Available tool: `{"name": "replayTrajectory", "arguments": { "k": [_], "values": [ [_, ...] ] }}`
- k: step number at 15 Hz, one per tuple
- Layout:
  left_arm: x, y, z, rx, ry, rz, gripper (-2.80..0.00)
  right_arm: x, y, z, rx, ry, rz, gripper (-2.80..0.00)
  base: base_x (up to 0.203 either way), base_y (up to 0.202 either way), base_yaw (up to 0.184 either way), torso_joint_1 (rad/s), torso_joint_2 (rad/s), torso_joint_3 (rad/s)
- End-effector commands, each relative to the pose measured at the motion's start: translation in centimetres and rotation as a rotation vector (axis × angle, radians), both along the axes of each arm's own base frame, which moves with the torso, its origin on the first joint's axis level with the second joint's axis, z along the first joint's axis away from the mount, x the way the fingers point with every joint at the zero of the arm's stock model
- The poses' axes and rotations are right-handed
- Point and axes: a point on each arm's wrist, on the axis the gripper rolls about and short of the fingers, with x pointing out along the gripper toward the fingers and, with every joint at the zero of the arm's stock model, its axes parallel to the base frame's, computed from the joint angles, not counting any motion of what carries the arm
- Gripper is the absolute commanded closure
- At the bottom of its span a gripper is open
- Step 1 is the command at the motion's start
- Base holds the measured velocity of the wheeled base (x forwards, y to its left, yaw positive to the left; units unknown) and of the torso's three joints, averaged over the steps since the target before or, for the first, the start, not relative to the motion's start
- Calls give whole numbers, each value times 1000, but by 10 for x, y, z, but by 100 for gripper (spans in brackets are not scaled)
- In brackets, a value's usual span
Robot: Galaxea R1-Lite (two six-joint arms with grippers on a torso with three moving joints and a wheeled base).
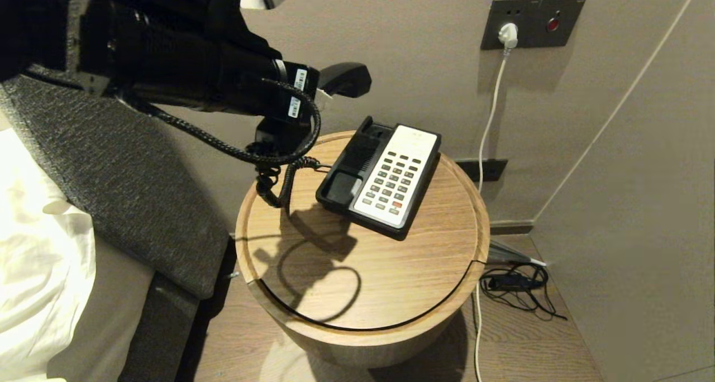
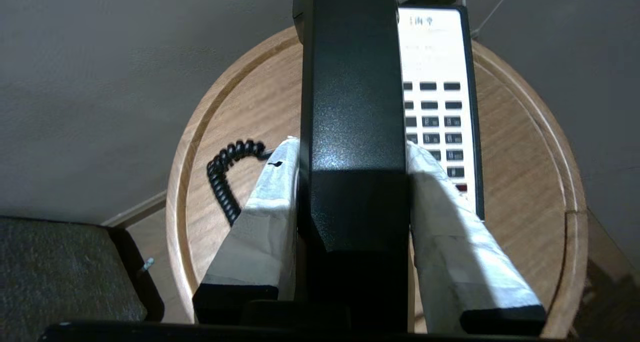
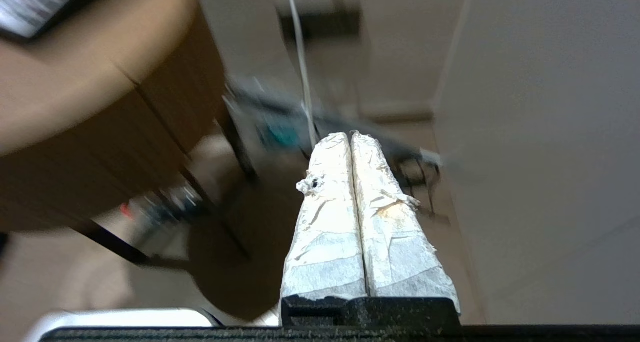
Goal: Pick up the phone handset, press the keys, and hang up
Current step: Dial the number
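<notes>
Phone base [image 1: 380,175] on round wooden bedside table [image 1: 391,281], left claw [image 2: 352,152] clamping handset [image 2: 352,107] above, right claw [image 3: 351,137] closed.

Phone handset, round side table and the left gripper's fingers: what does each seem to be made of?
Phone handset: looks like hard black plastic, finely speckled with a soft sheen where light falls.
Round side table: wood or wood veneer, going by the light grain lines; matte.
Left gripper fingers: wrapped in whitish, wrinkled tape or cloth over black bases, clamped on the handset.
</notes>
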Motion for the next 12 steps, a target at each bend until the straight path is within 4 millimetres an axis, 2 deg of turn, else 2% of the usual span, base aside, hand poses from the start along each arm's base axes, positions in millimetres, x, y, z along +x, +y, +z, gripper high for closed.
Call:
{"name": "replayTrajectory", "arguments": {
  "k": [1, 2, 3, 4, 5, 7, 9, 10, 12],
  "values": [
    [-11, 9, 5, -10, -11, 3, 0, -31, 1, 43, 12, -11, 52, 0, 0, 0, 0, 0, 0, 0],
    [-14, 11, 5, -10, -10, 4, 0, -40, 2, 70, 32, -5, 80, 0, 0, 0, 0, 0, 0, 0],
    [-14, 14, 5, -14, -6, 10, 0, -38, 2, 92, 56, 23, 95, 0, 0, 0, 0, 0, 0, 0],
    [-13, 15, 4, -15, -4, 15, 0, -25, 3, 119, 83, 76, 111, 0, 0, 0, 0, 0, 0, 0],
    [-12, 15, 5, -16, -4, 15, 0, -1, 3, 144, 109, 154, 131, 0, 0, 0, 0, 0, 0, 0],
    [-10, 16, 5, -18, -5, 21, 0, 62, 4, 175, 160, 326, 173, 0, 0, 0, 0, 0, 0, 0],
    [-8, 19, 5, -24, -4, 34, 0, 129, 8, 183, 190, 474, 229, 0, 0, 0, 0, 0, 0, 0],
    [-8, 20, 5, -32, -1, 40, 0, 160, 16, 180, 192, 546, 281, 0, 0, 0, 0, 0, 0, 0],
    [-3, 21, 3, -29, 6, 53, 0, 212, 44, 165, 175, 688, 398, 0, 0, 0, 0, 0, 0, 0]
  ]
}}
